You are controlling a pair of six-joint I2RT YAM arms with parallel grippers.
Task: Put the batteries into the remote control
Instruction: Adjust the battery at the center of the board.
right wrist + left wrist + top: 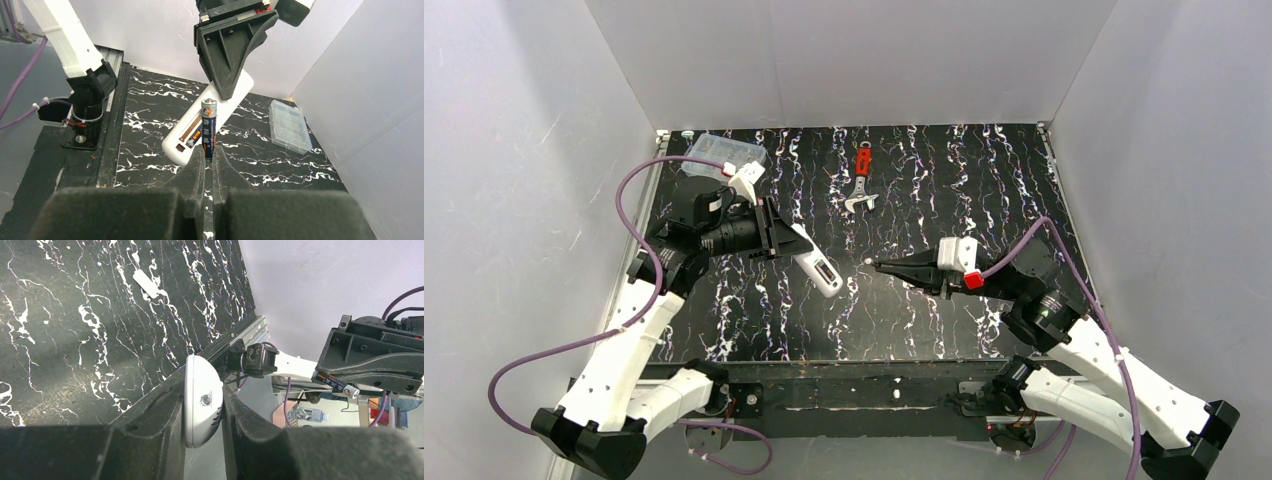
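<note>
While clamped in left pincer [782,238]: remote [816,265], held clear of worktop [924,330], centre-left of top view, open recess turned toward right arm. Right pincer [208,162]: closed on one battery [208,127], upright at centre of right wrist view, just short of remote. Lying in recess, apparently seated: second battery [196,136]; slot beside it bare. Judged about halfway: one cell in, one to insert. Small white piece [146,284], possibly cover, on worktop, upper left of left wrist view.
</note>
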